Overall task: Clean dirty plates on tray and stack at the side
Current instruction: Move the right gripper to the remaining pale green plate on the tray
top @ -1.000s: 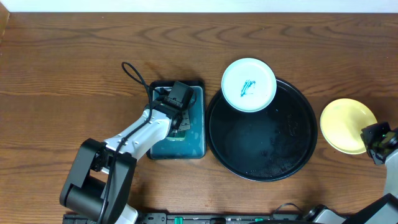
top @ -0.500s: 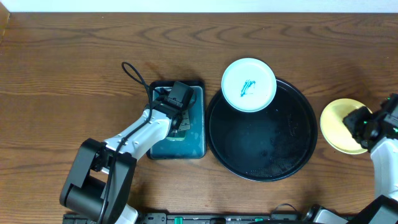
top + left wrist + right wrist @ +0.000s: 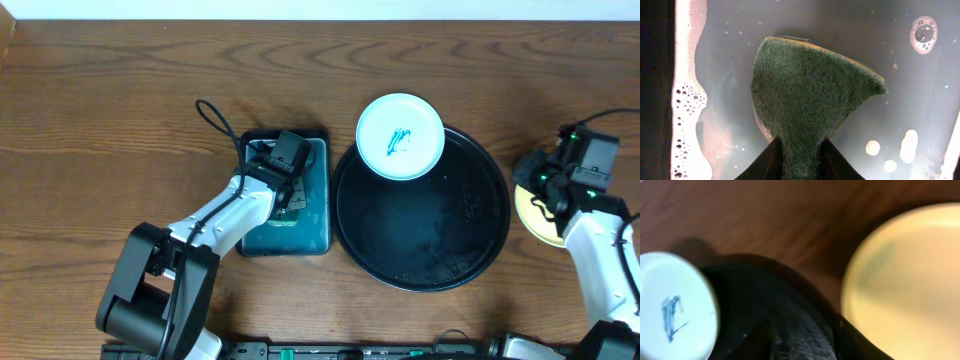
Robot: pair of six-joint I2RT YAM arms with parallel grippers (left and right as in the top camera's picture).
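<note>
A pale plate (image 3: 400, 136) with a teal scribble rests on the black tray's (image 3: 420, 240) upper-left rim; it also shows in the right wrist view (image 3: 672, 305). The yellow plate (image 3: 528, 215) lies on the table right of the tray and shows blurred in the right wrist view (image 3: 905, 280). A second pale plate is out of view. My right gripper (image 3: 545, 183) hovers over the yellow plate's left part, open and empty (image 3: 805, 345). My left gripper (image 3: 283, 165) is shut (image 3: 800, 160) on a green sponge (image 3: 810, 95) in soapy water.
A rectangular teal tray (image 3: 312, 235) holding soapy water sits left of the black tray, with my left arm over it. A black cable loop (image 3: 210, 115) lies behind it. Bare wooden table surrounds everything.
My right arm has moved from the table's lower right edge up and inward, over the yellow plate. The left arm and the pale plate have not moved.
</note>
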